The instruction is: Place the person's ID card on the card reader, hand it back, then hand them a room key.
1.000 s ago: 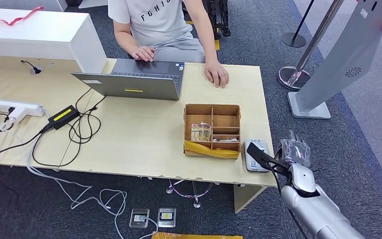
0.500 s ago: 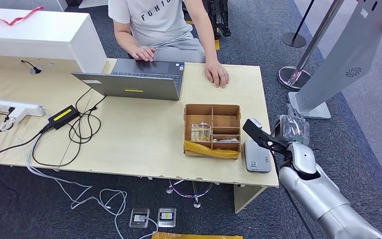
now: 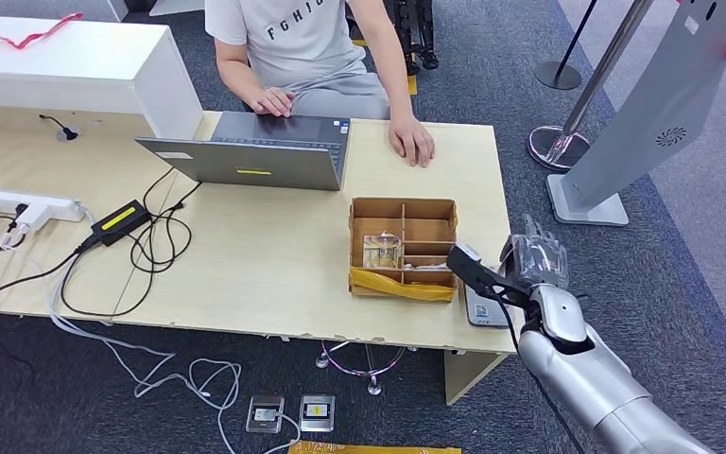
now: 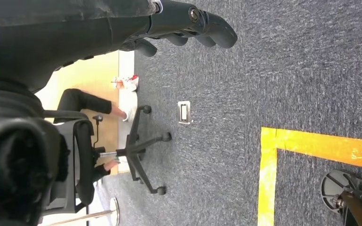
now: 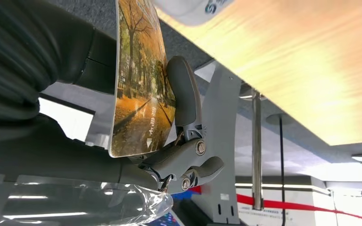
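My right hand [image 3: 532, 263] hovers at the table's right front corner and pinches a card [image 3: 474, 266]. The wrist camera mount hangs above the grey-white card reader [image 3: 488, 307], which lies beside the wooden box [image 3: 404, 248]. In the right wrist view the card [image 5: 139, 84] carries an autumn tree picture and sits between the thumb and fingers [image 5: 184, 94], with the reader's edge [image 5: 193, 7] just beyond. My left hand [image 4: 188, 23] hangs over the carpet and holds nothing. The person [image 3: 312, 43] sits behind the table, one hand [image 3: 411, 142] flat on it.
An open laptop [image 3: 255, 151] stands in front of the person. Cables, a power strip [image 3: 19, 206] and an adapter lie on the table's left. The wooden box has several compartments holding cards. A grey kiosk stand [image 3: 643, 113] and stanchion bases stand on the carpet to the right.
My right hand has risen with the card, then drifted left, but the card is still off the table's right edge. The person has not moved.
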{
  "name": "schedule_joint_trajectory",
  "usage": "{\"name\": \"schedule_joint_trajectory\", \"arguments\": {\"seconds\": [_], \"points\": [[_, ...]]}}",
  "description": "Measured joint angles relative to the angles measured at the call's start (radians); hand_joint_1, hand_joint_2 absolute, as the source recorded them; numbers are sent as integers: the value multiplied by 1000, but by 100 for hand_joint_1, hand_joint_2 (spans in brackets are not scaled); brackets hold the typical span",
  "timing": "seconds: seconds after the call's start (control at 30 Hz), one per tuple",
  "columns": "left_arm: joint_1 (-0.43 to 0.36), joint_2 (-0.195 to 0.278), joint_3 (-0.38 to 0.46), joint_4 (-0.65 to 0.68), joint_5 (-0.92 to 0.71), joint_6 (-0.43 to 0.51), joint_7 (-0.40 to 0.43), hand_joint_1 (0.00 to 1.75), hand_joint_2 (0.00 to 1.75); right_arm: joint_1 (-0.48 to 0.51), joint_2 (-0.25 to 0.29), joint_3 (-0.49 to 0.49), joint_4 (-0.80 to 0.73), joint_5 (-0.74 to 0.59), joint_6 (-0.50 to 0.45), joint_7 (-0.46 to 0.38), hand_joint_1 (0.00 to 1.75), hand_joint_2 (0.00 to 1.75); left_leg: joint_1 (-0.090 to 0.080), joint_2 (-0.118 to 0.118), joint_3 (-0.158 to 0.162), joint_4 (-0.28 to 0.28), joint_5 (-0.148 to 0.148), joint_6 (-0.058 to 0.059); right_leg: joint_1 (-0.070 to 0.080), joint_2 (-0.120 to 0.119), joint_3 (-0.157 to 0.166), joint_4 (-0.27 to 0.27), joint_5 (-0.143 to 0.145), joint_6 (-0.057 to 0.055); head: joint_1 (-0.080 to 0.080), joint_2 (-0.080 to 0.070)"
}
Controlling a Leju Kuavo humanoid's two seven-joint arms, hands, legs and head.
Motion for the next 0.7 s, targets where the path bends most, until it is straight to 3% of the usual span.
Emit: {"name": "schedule_joint_trajectory", "arguments": {"seconds": [0.17,0.37,0.7], "points": [[0,0,0,-1,15,14,-16,0,0,2,17,17,22,0,0,-18,175,175,0,0,0,0,0,0,0,0,0,0,0,0,0,0],[0,-44,11,-7,111,132,-174,0,0,-17,110,46,110,4,-19,-119,175,175,0,1,0,0,0,0,0,2,-1,0,0,0,0,0],[1,-71,25,-8,139,138,-186,0,0,-18,197,81,210,-40,-26,-157,175,175,0,0,0,0,0,0,0,0,-1,0,0,0,0,0]]}}
